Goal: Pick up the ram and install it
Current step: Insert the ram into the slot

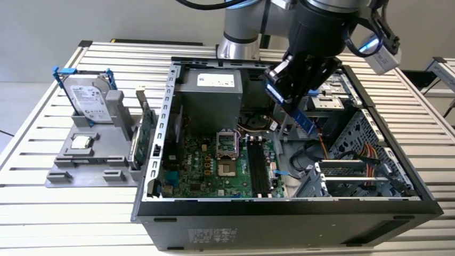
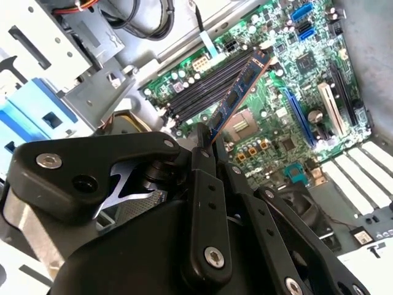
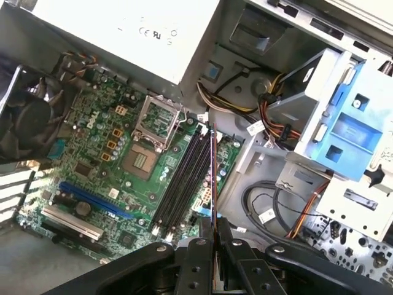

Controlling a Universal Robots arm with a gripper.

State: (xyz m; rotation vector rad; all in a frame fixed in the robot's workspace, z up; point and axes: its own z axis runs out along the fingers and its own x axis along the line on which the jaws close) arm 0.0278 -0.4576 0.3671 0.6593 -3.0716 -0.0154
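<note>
In the exterior view's upper middle, the gripper (image 1: 293, 102) squeezes the ram (image 1: 304, 121) by one end so it points down into the case (image 1: 284, 218).

On your counter (image 1: 42, 224): computer case (image 1: 284, 224), with the holder (image 1: 78, 178) beside it at the exterior view's left, carrying hard drive (image 1: 91, 102) and processor chip (image 1: 80, 142). In the case lies the motherboard (image 1: 202, 165); your end effector (image 1: 288, 98) holds the ram (image 1: 302, 118) above the memory slots (image 1: 257, 168).

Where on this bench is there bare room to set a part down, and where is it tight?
Bare slatted table beside the grey holder, at the exterior view's left of the case. Crowded inside the case: the gripper holds the ram near the memory slots.
</note>
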